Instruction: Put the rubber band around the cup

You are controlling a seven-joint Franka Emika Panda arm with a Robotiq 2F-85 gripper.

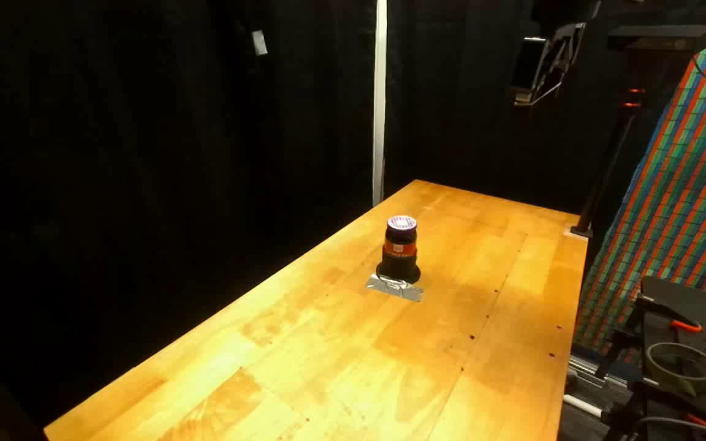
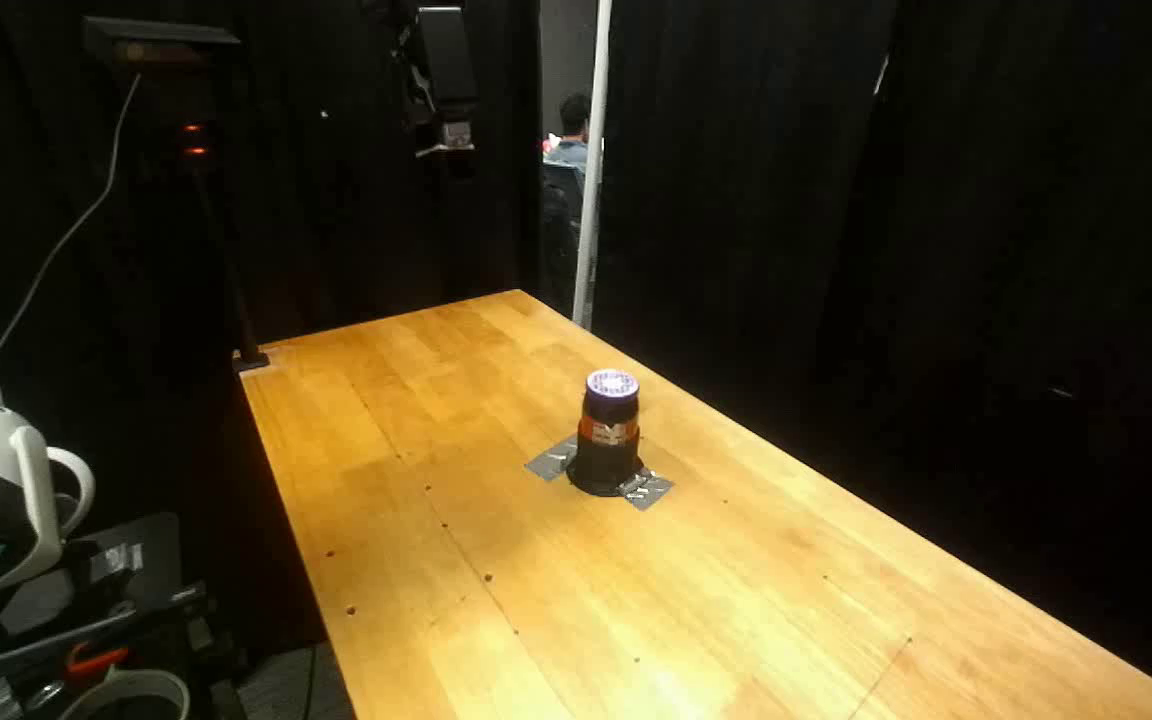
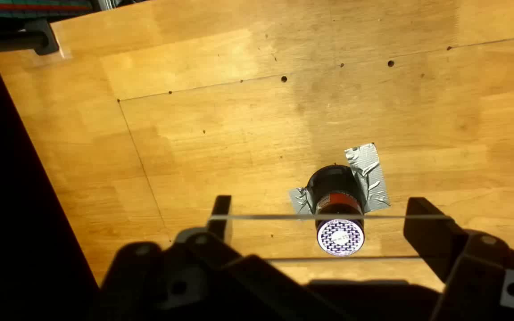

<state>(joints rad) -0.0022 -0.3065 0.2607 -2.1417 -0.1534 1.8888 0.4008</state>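
Note:
The cup (image 1: pixel 401 248) stands upright on the wooden table, with a red-orange band, dark upper part and patterned white top. It also shows in an exterior view (image 2: pixel 609 430) and in the wrist view (image 3: pixel 339 201). It sits on a black base (image 3: pixel 333 178) held by grey tape. My gripper (image 3: pixel 317 214) is open. The rubber band (image 3: pixel 279 217) is stretched around both fingers as two pale strands. In the wrist view the strands pass across and below the cup's top. In both exterior views my dark gripper (image 1: pixel 539 93) (image 2: pixel 446 142) hangs high above the table, apart from the cup.
A lamp stand (image 1: pixel 581 231) is fixed at a table corner; a stand also shows in an exterior view (image 2: pixel 251 360). Grey tape (image 3: pixel 375 178) lies beside the base. A dark side surface with a tape roll (image 1: pixel 683 361) stands beside the table. Black curtains hang around.

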